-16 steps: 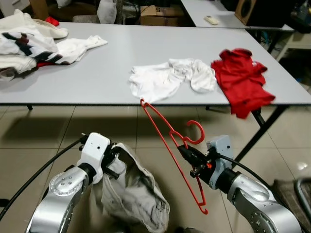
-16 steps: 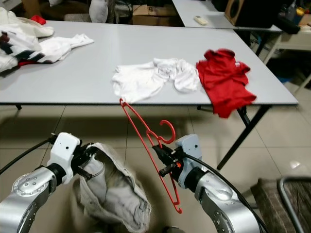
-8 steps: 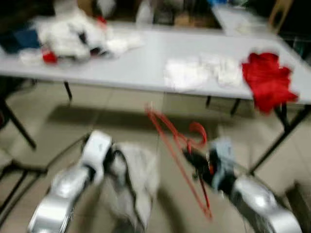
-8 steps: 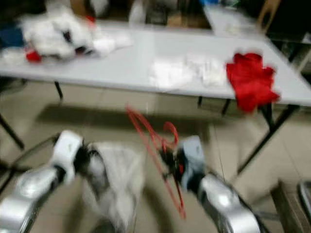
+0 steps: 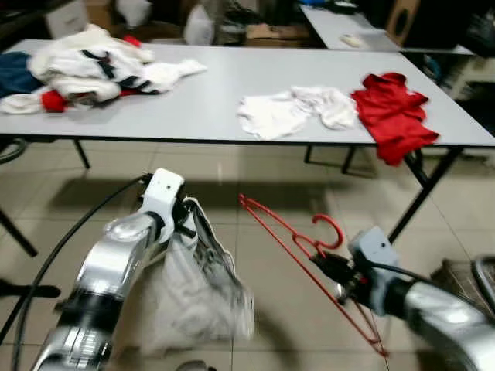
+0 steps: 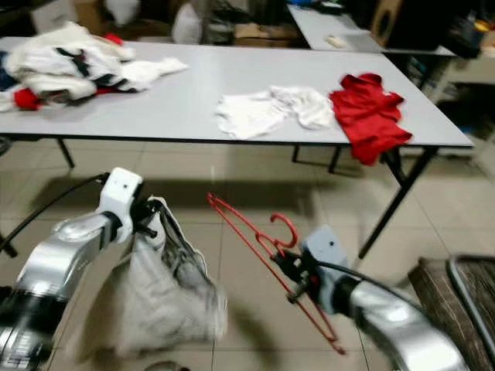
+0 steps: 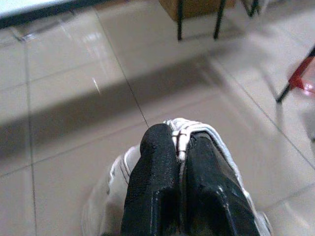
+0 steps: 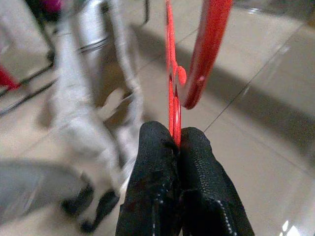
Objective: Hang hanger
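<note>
Long grey surface [image 5: 232, 85] ahead carries scattered clothes. My right pincer [image 5: 334, 270] is clamped on the red plastic hanger [image 5: 298, 247] above the tiled floor; my left pincer [image 5: 186, 218] grips a pale crumpled garment [image 5: 197, 301].

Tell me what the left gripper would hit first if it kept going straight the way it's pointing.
Probably the floor: the left gripper, shut on the garment, points down at bare tiles. Depth is unclear.
</note>
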### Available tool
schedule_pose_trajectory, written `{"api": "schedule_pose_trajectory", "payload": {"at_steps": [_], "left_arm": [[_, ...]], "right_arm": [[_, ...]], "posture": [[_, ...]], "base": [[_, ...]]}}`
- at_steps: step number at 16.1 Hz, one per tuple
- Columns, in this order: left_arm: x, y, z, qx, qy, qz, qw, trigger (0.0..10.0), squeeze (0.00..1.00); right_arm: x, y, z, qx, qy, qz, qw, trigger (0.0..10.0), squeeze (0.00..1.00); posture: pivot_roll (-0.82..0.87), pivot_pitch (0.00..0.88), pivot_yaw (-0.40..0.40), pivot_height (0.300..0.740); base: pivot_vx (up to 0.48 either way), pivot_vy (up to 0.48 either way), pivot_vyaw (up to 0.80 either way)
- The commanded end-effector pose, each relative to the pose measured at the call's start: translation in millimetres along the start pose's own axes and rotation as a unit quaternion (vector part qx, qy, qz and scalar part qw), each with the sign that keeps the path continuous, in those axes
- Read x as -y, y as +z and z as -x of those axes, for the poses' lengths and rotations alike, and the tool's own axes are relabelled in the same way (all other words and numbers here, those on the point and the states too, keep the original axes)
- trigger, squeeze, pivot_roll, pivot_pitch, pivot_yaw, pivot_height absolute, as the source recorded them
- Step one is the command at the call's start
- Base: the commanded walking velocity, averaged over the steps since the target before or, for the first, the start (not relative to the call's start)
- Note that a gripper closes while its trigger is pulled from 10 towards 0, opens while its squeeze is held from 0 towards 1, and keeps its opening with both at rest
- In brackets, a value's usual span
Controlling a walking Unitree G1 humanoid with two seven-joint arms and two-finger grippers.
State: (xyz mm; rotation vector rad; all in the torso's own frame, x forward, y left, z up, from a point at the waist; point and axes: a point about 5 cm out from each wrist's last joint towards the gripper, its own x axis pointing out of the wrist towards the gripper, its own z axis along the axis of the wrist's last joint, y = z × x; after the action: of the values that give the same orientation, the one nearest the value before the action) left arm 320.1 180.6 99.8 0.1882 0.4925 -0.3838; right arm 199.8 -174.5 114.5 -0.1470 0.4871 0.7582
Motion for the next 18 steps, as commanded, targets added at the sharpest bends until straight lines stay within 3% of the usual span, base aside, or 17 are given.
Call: {"api": "schedule_pose_trajectory", "payload": {"at_steps": [1, 6, 12, 14, 18], "left_arm": [[0.8, 19, -1.3, 0.030, -0.009, -0.018, 0.999, 0.0, 0.00], [-13.2, 34, -6.4, 0.027, -0.001, -0.036, 0.999, 0.0, 0.00], [-23.2, 58, -11.6, 0.055, 0.009, -0.038, 0.998, 0.0, 0.00], [-23.7, 63, -9.4, 0.066, 0.006, -0.036, 0.997, 0.0, 0.00], [-28.0, 68, 0.9, 0.082, 0.002, -0.039, 0.996, 0.0, 0.00]], "right_arm": [[0.4, 9, 4.3, 0.009, 0.008, 0.002, 1.000, 10.0, 0.00], [-5.8, 5, 17.4, -0.002, 0.010, -0.012, 1.000, 10.0, 0.00], [-20.7, 13, 23.2, -0.001, 0.030, -0.004, 1.000, 10.0, 0.00], [-20.2, 10, 17.0, -0.010, 0.025, -0.009, 1.000, 10.0, 0.00], [-20.4, 8, -12.4, -0.009, 0.012, -0.032, 0.999, 10.0, 0.00]], "posture": [[-0.09, 0.000, 0.042, 0.740], [-0.08, 0.000, 0.090, 0.740], [-0.09, 0.000, 0.123, 0.740], [-0.09, 0.000, 0.120, 0.740], [-0.05, 0.000, 0.088, 0.740]], "base": [[0.000, 0.000, 0.00], [0.000, 0.000, 0.00], [0.000, 0.000, 0.00], [0.000, 0.000, 0.00], [0.000, 0.000, 0.00]]}}
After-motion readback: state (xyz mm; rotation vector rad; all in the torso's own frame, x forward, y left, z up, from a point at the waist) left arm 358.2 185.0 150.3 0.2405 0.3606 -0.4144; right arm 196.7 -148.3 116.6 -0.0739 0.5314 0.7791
